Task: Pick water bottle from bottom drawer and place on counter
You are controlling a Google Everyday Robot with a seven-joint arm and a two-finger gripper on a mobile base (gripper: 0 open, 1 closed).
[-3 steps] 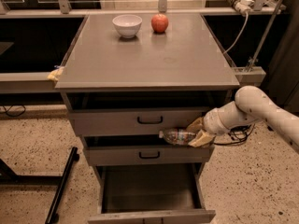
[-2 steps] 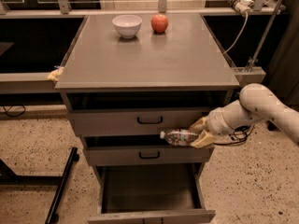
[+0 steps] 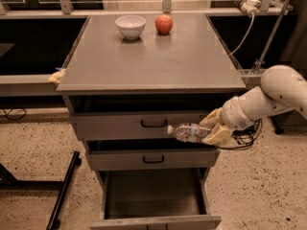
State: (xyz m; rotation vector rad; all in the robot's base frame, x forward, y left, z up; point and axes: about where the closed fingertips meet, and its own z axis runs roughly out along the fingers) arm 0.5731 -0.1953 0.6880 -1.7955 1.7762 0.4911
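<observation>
A grey drawer cabinet [image 3: 144, 143] fills the middle of the camera view, standing on a speckled floor [image 3: 33, 147]. Its worktop [image 3: 158, 63] is a broad flat grey slab. At 6 o'clock, the bottom drawer [image 3: 153, 198] stands pulled out, its bare floor showing. Above it sit two shallower drawers with black handles, the upper [image 3: 115, 126] and the middle [image 3: 120, 160].

The robot's pale arm [image 3: 276, 92] reaches in from 3 o'clock, below the level of the worktop's front edge. Its gripper [image 3: 212, 128] hangs in front of the cabinet's right side, at about 4 o'clock from the centre of the worktop. Its jaws are clamped on the base end of the water bottle [image 3: 189, 132].

The bottle lies nearly level in the air, with its white cap pointing to 9 o'clock, just beside the right end of the upper drawer's handle. It is above the bottom drawer and below the worktop, touching neither.

On the worktop, towards 12 o'clock, a white bowl [image 3: 130, 26] stands near a red apple [image 3: 164, 24] at its 3 o'clock; the two are apart. A small yellowish scrap [image 3: 57, 75] clings to the worktop's 9 o'clock corner.
</observation>
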